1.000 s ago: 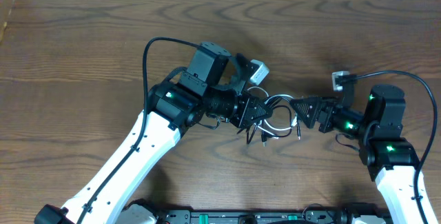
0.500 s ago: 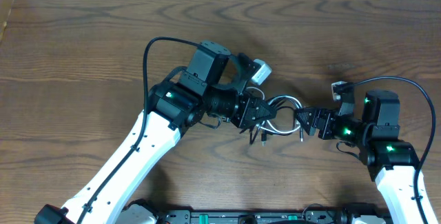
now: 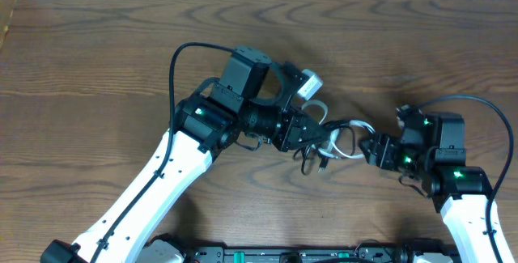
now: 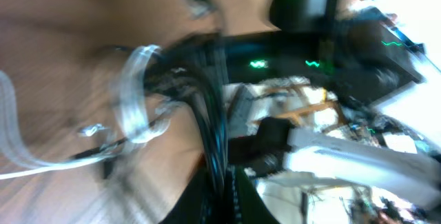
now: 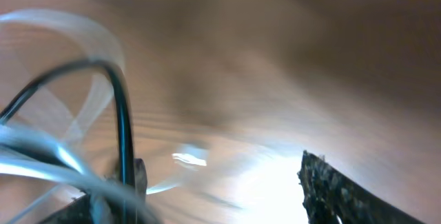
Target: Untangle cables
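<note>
The cables (image 3: 354, 124) span the gap between both tools over the bench (image 3: 97, 53); left tool (image 3: 312, 137) clenched on their left end; right tool (image 3: 369, 146) released, one jaw beside their right loop.

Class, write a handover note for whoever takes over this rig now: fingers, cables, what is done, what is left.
Left gripper: fingers shut on the cable bundle.
Right gripper: fingers apart, cords beside one finger; grip unclear.
White cord and black cord: looped together between the two grippers.
Done: one side held.
Left: pull the cords apart; neither is free yet.
</note>
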### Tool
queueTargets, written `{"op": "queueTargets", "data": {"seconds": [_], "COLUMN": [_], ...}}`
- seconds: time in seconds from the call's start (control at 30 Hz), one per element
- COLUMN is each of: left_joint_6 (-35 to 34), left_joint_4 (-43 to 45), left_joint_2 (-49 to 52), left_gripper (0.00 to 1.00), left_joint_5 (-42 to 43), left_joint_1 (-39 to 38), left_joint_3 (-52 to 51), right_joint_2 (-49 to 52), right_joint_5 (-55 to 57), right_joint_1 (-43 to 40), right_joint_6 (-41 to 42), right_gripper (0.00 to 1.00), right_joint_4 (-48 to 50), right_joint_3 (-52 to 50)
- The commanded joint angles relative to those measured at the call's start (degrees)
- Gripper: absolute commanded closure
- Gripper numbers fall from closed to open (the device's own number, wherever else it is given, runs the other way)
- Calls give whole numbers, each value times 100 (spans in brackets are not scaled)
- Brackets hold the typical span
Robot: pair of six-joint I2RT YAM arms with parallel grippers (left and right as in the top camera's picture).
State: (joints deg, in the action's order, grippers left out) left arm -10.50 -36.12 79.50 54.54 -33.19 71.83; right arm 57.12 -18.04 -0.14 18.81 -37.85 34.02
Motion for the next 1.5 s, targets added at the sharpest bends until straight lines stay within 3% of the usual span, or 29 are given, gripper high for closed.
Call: {"op": "queueTargets", "data": {"seconds": [0.0,0.13,0.53,0.7,0.87,0.97,1.03,1.07,1.13,1.2,1.27,1.33,1.47], "left_joint_6": [-7,-9,-7,-79,-249,-247,-240,-214,-129,-48,-44,-46,-46], "left_joint_4": [-407,-953,-1292,-1290,-1248,-1204,-1132,-1078,-872,-564,-372,-208,17], "left_joint_2": [-96,-98,-409,-743,-1075,-1121,-1082,-1049,-960,-852,-782,-708,-485], "left_gripper": [93,93,93,93,93,93,93,93,93,93,93,93,93], "left_joint_5": [-1497,-2509,-3493,-4120,-4157,-3615,-2822,-2409,-1410,-658,-428,-404,-422], "left_joint_1": [0,35,553,835,1134,1137,1132,1121,1104,1027,933,828,654], "left_joint_3": [83,83,83,83,83,83,83,83,83,83,83,83,83], "right_joint_2": [166,466,922,920,920,920,920,920,920,920,920,920,920], "right_joint_5": [3106,3991,4002,4000,3923,3569,3156,2830,1635,103,-1023,-2166,-3873], "right_joint_1": [2,-155,-332,-337,-337,-334,-334,-334,-323,-319,-319,-315,-256], "right_joint_6": [767,863,1012,1156,1250,1246,1244,1228,671,-96,-586,-1027,-1606], "right_gripper": [32,34,36,42,81,96,99,98,84,53,39,30,27], "right_joint_4": [-533,-916,-885,-883,-837,-723,-586,-455,-2,527,809,1034,1327], "right_joint_3": [-11,-11,-11,-11,-11,-11,-11,-11,-11,-11,-11,-11,-11]}}
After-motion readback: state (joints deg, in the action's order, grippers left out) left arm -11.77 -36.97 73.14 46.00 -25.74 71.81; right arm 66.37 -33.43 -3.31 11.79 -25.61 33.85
